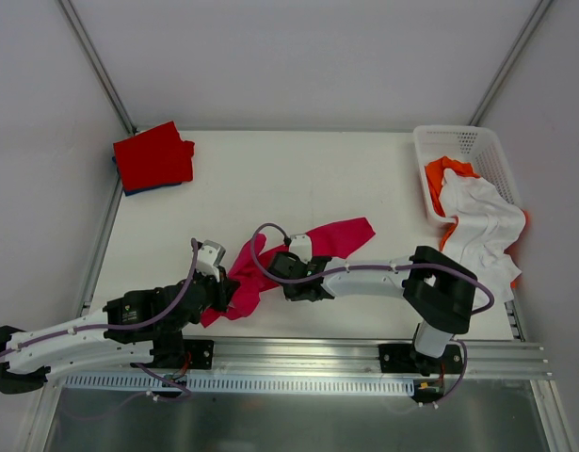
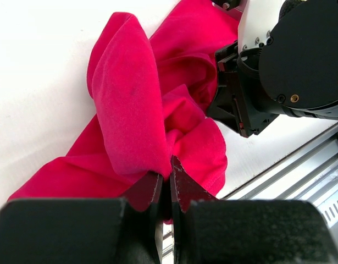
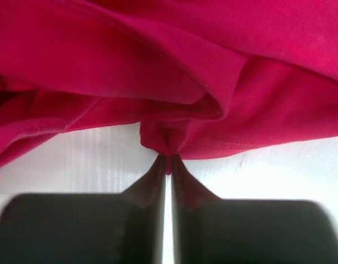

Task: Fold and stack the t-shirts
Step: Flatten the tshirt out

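Observation:
A crumpled crimson-pink t-shirt [image 1: 331, 237] lies near the table's front middle. It partly fills the left wrist view [image 2: 130, 104] and the right wrist view [image 3: 174, 60]. My left gripper [image 1: 234, 294] is shut on a fold at the shirt's near-left end [image 2: 167, 165]. My right gripper [image 1: 280, 268] is shut on a pinch of the shirt's hem [image 3: 169, 159], close beside the left one. A folded red t-shirt [image 1: 153, 155] lies on a blue one [image 1: 129, 191] at the far left. A white t-shirt [image 1: 482, 231] and an orange one [image 1: 442, 174] hang in the basket.
A white lattice basket [image 1: 468, 143] stands at the far right by the table edge. The right arm's black wrist [image 2: 289, 60] sits right beside the left gripper. A metal rail [image 1: 298, 353] runs along the near edge.

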Available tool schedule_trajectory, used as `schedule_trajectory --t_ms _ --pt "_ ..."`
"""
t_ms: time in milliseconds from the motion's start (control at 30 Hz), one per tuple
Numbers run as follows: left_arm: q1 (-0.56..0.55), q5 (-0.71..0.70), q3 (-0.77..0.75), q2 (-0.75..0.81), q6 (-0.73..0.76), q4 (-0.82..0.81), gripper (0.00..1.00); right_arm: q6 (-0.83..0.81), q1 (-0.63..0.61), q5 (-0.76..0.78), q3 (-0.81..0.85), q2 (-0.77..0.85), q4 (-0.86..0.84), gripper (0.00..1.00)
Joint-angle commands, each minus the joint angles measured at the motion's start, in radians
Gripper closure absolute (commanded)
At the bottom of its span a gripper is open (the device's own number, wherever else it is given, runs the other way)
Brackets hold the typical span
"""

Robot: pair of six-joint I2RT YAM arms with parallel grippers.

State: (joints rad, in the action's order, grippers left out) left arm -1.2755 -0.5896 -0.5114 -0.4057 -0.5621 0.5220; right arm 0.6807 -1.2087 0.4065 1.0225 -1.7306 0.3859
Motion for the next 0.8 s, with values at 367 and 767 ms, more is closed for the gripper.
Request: schedule_trajectory --t_ms 367,767 --pt "0.001 -0.030 0.004 0.002 -0.004 -0.011 1.00 0.022 -0.012 0.040 -0.030 0.091 0.065 0.99" --pt "-0.001 0.056 -0.151 0.059 0.073 -0.031 1.00 -0.093 -0.020 0.364 0.099 0.694 0.493 1.00"
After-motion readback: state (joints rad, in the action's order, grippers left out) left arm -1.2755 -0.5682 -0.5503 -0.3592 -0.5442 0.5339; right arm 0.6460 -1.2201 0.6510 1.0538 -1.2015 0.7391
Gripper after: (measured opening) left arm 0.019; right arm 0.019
